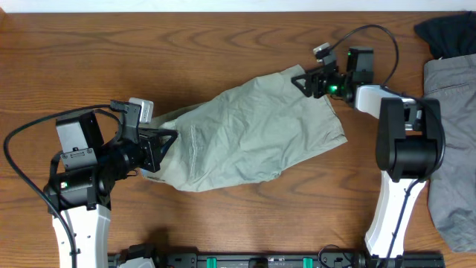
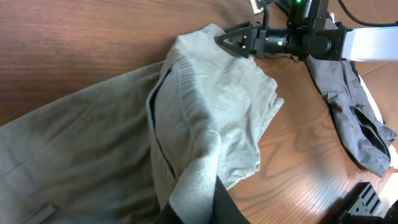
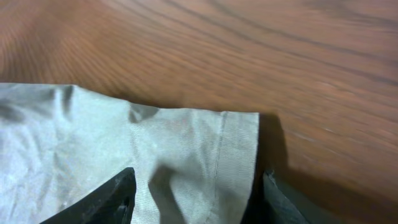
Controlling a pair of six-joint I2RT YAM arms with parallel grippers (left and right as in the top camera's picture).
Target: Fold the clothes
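Watching from above, I see the shorts [image 1: 253, 134] lying slantwise in the middle of the table [image 1: 111, 45]. One end is drawn up to the left gripper [image 1: 165, 141], whose jaws look pinched on the ribbed band [image 2: 194, 180]. The far hem corner [image 3: 239, 134] sits between the wide-apart jaws of the right gripper [image 1: 303, 80]. I'd have the right one close squarely on that corner, catching both layers, before either arm lifts. Then both should carry evenly, keeping clear of the grey garment [image 1: 454, 134].
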